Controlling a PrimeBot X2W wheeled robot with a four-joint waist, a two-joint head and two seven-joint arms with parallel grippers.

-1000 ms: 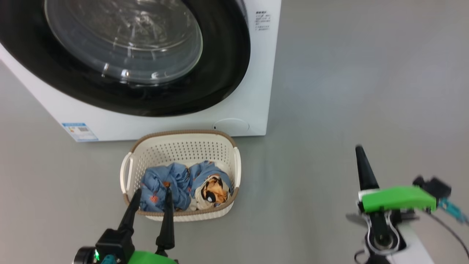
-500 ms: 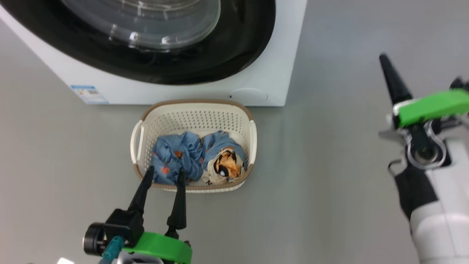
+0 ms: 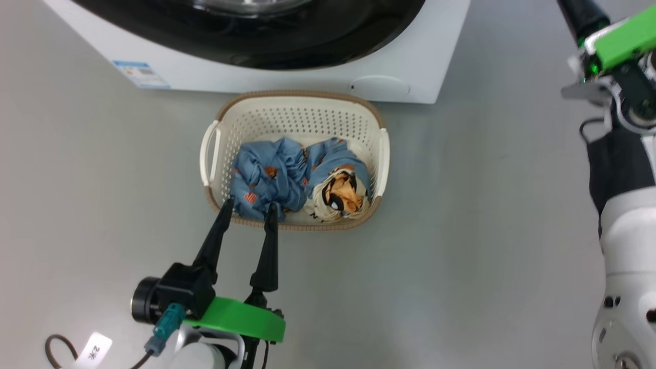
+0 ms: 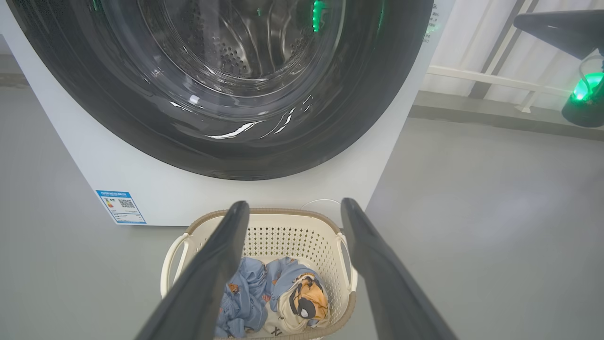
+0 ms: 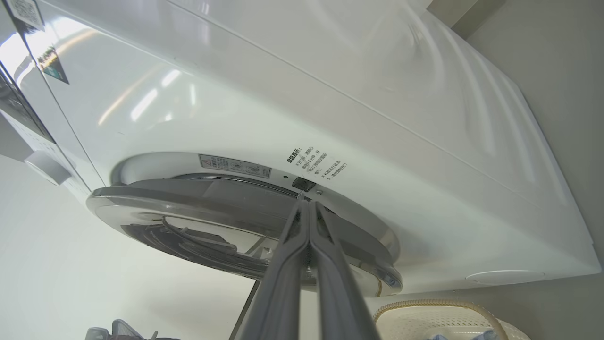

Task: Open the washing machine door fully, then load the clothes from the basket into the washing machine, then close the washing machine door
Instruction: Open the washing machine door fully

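Note:
The white washing machine (image 3: 451, 61) fills the top of the head view, the glossy black rim of its door (image 3: 333, 41) standing ajar. Right below it on the floor stands the cream basket (image 3: 297, 95) with the blue, orange-printed clothes (image 3: 271, 174) inside. My left gripper (image 3: 249, 205) hangs open over the basket's near rim with nothing between its fingers. In the left wrist view the door (image 4: 141, 118), basket (image 4: 288, 212) and clothes (image 4: 283, 293) lie ahead. My right gripper (image 5: 306, 200) is shut, tips at the door's edge (image 5: 198, 189) beside the dark latch slot.
A blue label (image 3: 141, 74) and a round cover (image 3: 379, 84) sit low on the machine's front. Grey floor spreads left and right of the basket. A cable with a white tag (image 3: 92, 351) lies by my left arm. The right forearm (image 3: 625, 246) runs down the right edge.
The head camera has shifted, sliding machine and basket up and right in the picture. My right gripper, still shut, has moved across and slightly up to the machine's door. The left gripper holds over the basket.

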